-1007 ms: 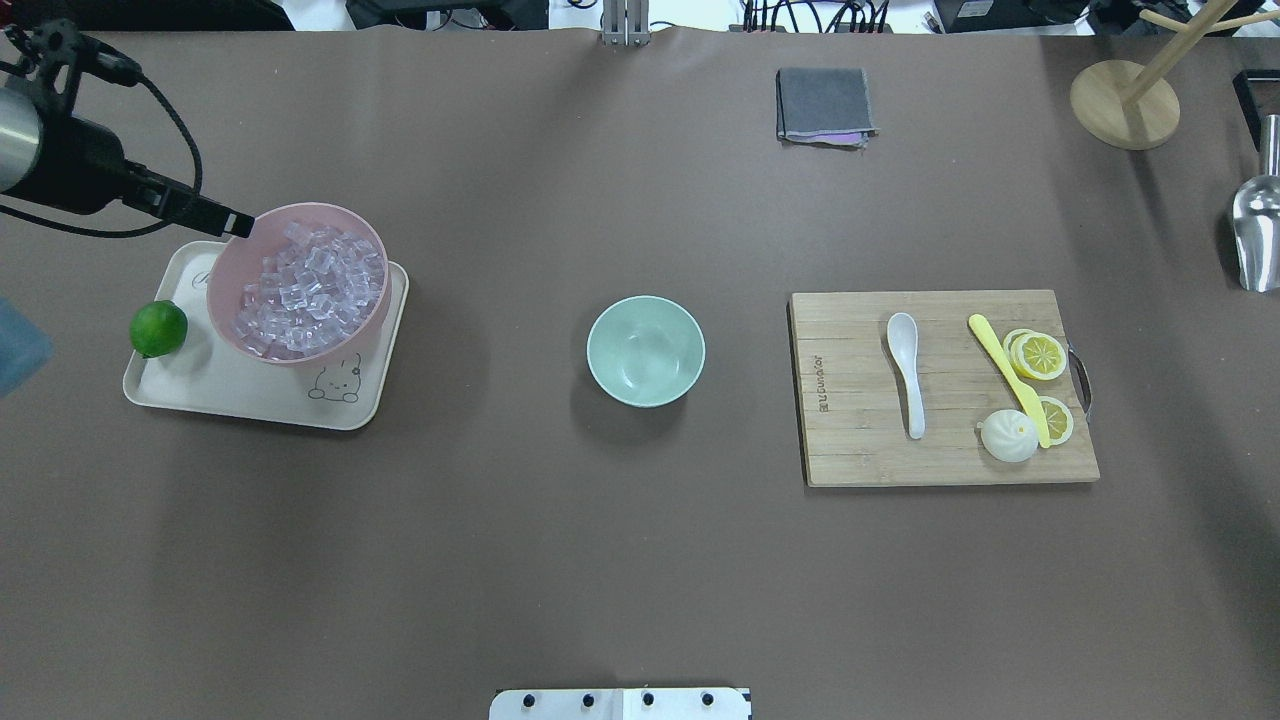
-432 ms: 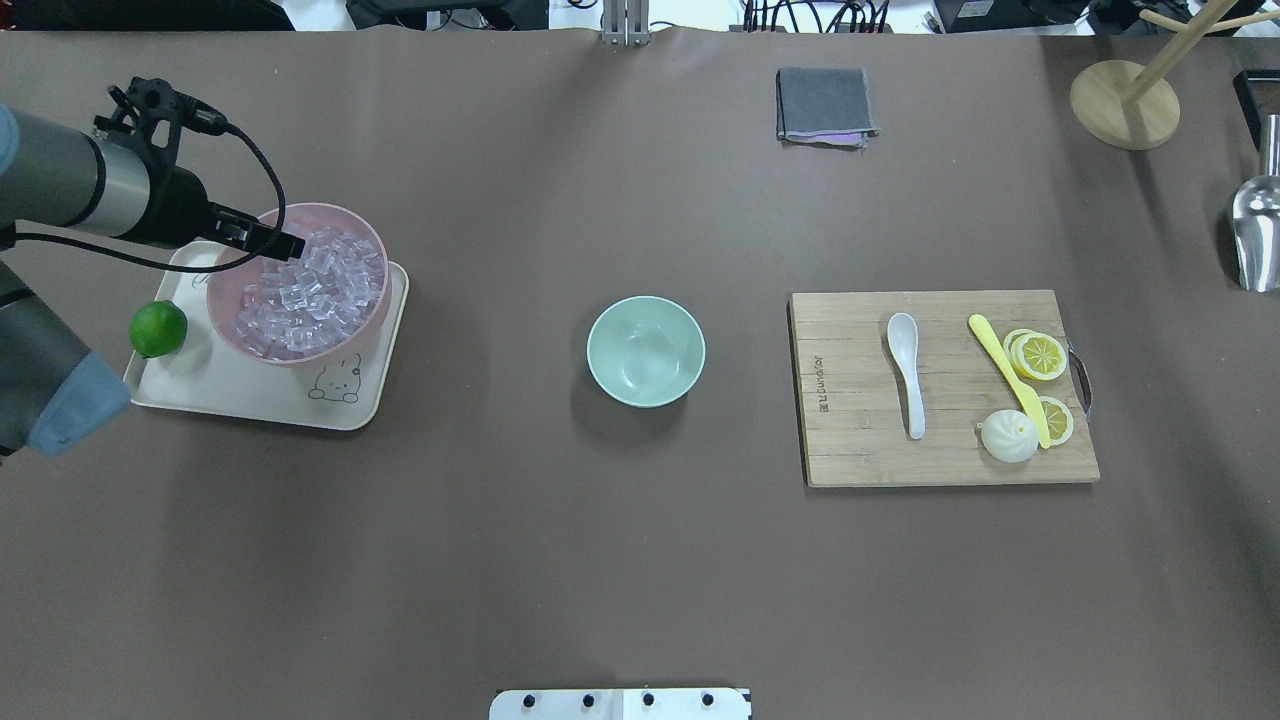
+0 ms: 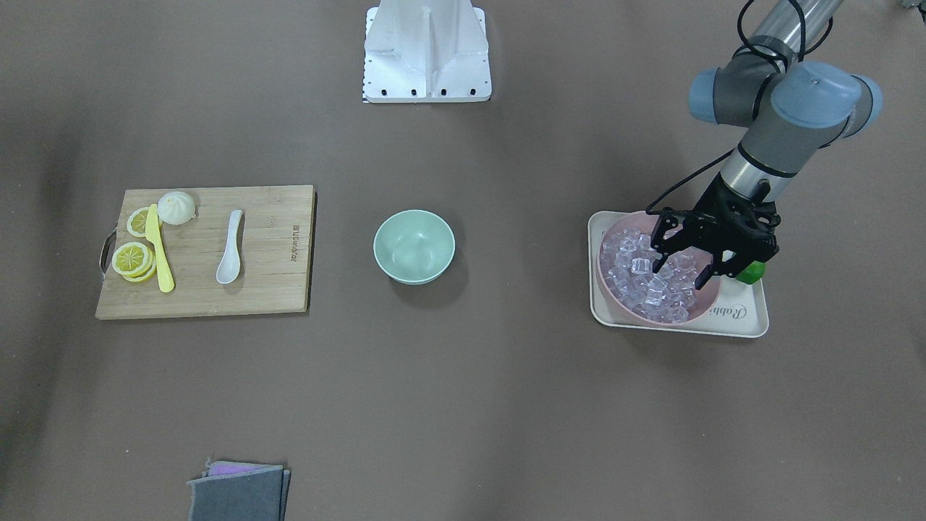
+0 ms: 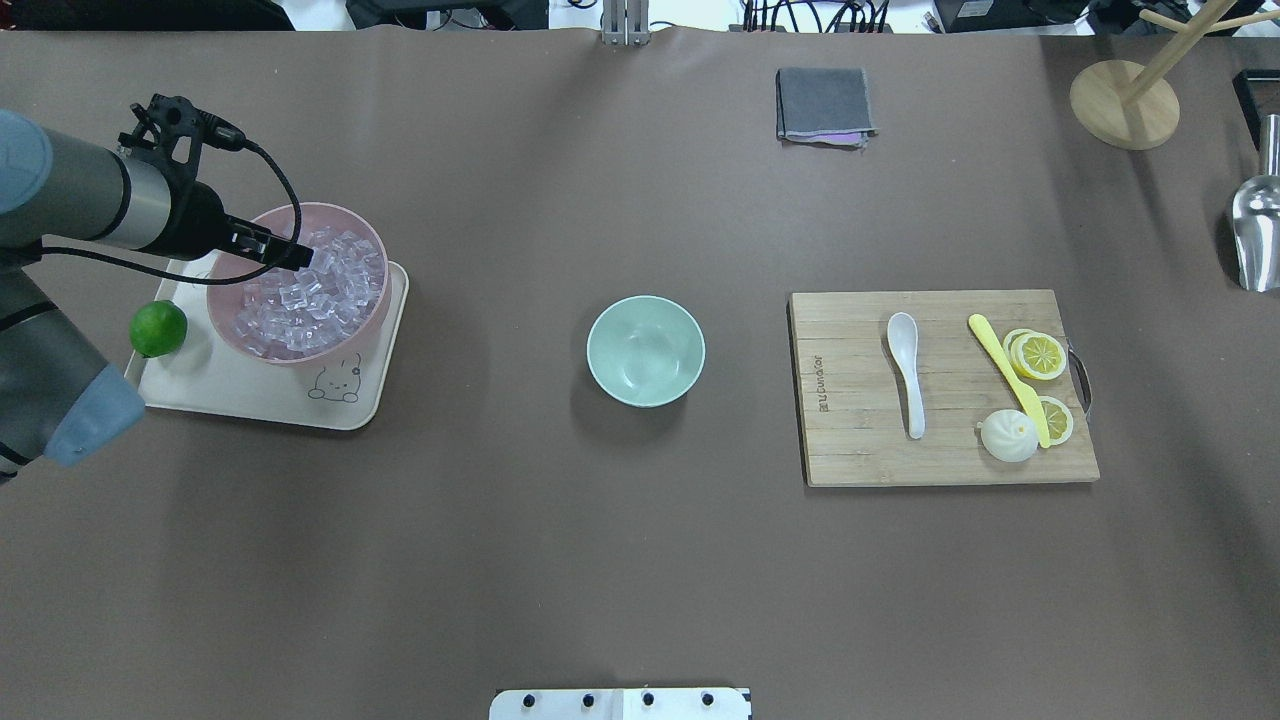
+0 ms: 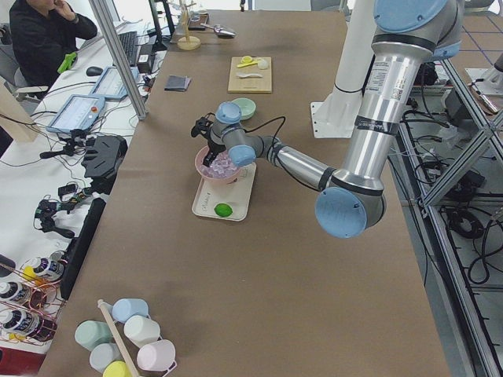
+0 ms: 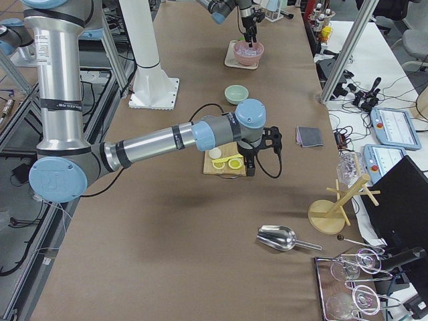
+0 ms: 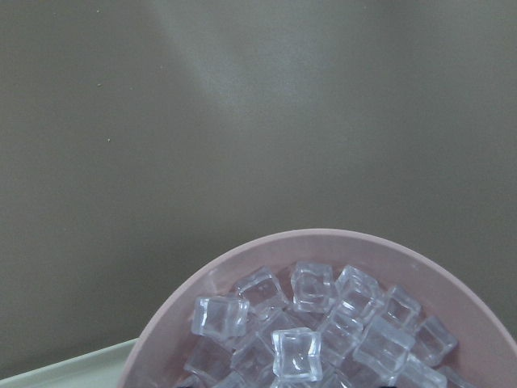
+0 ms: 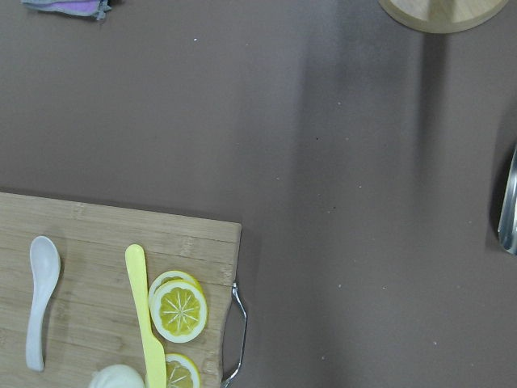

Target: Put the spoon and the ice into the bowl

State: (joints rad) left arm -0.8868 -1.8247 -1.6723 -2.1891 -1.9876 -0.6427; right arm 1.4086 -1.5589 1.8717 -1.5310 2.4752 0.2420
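Note:
The white spoon (image 4: 905, 372) lies on the wooden cutting board (image 4: 860, 440) at the right; it also shows in the right wrist view (image 8: 39, 299). The mint-green bowl (image 4: 645, 350) stands empty at the table's middle. Many clear ice cubes (image 4: 310, 290) fill the pink bowl (image 4: 345, 345) at the left. My left gripper (image 3: 681, 271) is open, fingers spread just above the ice; the left wrist view shows the cubes (image 7: 295, 352) close below. My right gripper (image 6: 251, 170) hangs above the cutting board's far side; I cannot tell whether it is open or shut.
The pink bowl stands on a cream tray (image 4: 250, 400) with a lime (image 4: 158, 328). A yellow knife (image 4: 1005, 375), lemon slices (image 4: 1040, 355) and a bun (image 4: 1008, 436) share the board. A grey cloth (image 4: 825, 103), wooden stand (image 4: 1125, 103) and metal scoop (image 4: 1258, 230) lie at the back right.
My left arm has lowered its gripper over the pink bowl to just above the ice. My right gripper has shifted sideways; nothing else has moved.

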